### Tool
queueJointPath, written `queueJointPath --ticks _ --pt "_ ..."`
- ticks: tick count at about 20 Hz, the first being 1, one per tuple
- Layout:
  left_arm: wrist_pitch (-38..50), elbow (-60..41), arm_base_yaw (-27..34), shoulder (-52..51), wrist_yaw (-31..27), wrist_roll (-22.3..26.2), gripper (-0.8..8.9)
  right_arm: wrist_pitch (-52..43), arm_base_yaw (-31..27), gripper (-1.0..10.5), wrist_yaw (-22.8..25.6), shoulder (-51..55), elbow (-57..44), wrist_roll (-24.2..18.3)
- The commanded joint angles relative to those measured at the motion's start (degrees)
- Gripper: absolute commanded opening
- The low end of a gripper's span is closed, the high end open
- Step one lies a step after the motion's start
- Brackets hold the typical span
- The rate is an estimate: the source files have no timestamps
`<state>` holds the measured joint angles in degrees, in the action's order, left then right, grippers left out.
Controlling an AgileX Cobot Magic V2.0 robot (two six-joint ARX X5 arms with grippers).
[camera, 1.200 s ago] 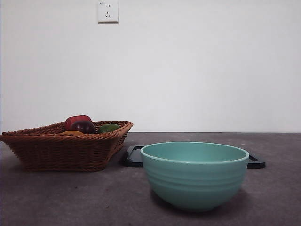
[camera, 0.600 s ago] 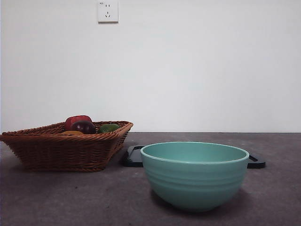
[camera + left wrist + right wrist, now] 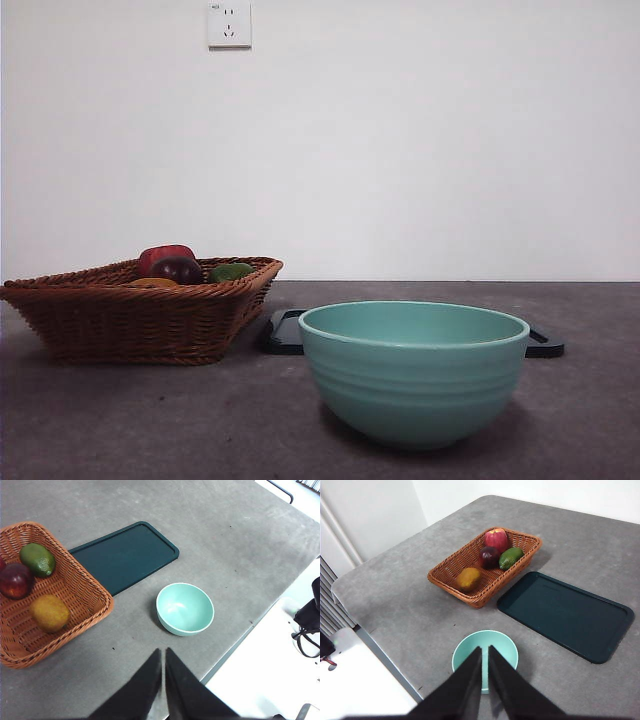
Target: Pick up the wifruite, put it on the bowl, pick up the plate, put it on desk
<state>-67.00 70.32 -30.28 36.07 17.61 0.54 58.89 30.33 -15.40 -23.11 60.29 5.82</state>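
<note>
The wifruite (image 3: pixel 49 612) (image 3: pixel 468 578) is a small orange-brown fruit lying in a wicker basket (image 3: pixel 95 597) (image 3: pixel 450 575) (image 3: pixel 140 320); in the front view only its top (image 3: pixel 152 283) peeks over the rim. An empty mint-teal bowl (image 3: pixel 414 370) (image 3: pixel 185 608) (image 3: pixel 507 652) stands on the grey desk (image 3: pixel 150 420) near its front edge. The plate (image 3: pixel 125 555) (image 3: pixel 567 614) (image 3: pixel 283 332), a flat dark green tray, lies behind the bowl. My left gripper (image 3: pixel 162 651) and right gripper (image 3: pixel 485 649) hang high above the desk, both shut and holding nothing.
The basket also holds a red apple (image 3: pixel 496 539), a dark purple-red fruit (image 3: pixel 15 580) (image 3: pixel 489 556) and a green fruit (image 3: pixel 37 559) (image 3: pixel 510 557). The desk's edge (image 3: pixel 235 645) (image 3: pixel 385 655) runs close to the bowl. A white wall with a socket (image 3: pixel 229 24) stands behind.
</note>
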Motion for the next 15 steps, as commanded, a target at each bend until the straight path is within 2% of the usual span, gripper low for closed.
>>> queueJointPath --ticks 1,5,6,10,15 --pt "0.96 0.74 1.01 0.04 0.26 0.31 0.1 -0.57 0.28 0.1 -0.02 -0.28 1.01 0.13" --pt "1.66 -1.14 11.65 -0.35 0.26 0.55 0.1 -0.57 0.28 0.1 0.0 -0.28 1.01 0.13" --pt "4.31 -3.15 14.84 -1.18 0.26 0.5 0.1 -0.57 0.28 0.1 0.0 -0.28 1.01 0.13" --pt "26.34 -20.26 24.96 -8.63 0.22 2.08 0.1 -0.57 0.28 0.1 0.0 -0.28 1.01 0.13" --pt "49.16 -42.58 29.4 -17.33 0.22 3.06 0.1 -0.57 0.28 0.1 0.0 -0.28 1.01 0.13"
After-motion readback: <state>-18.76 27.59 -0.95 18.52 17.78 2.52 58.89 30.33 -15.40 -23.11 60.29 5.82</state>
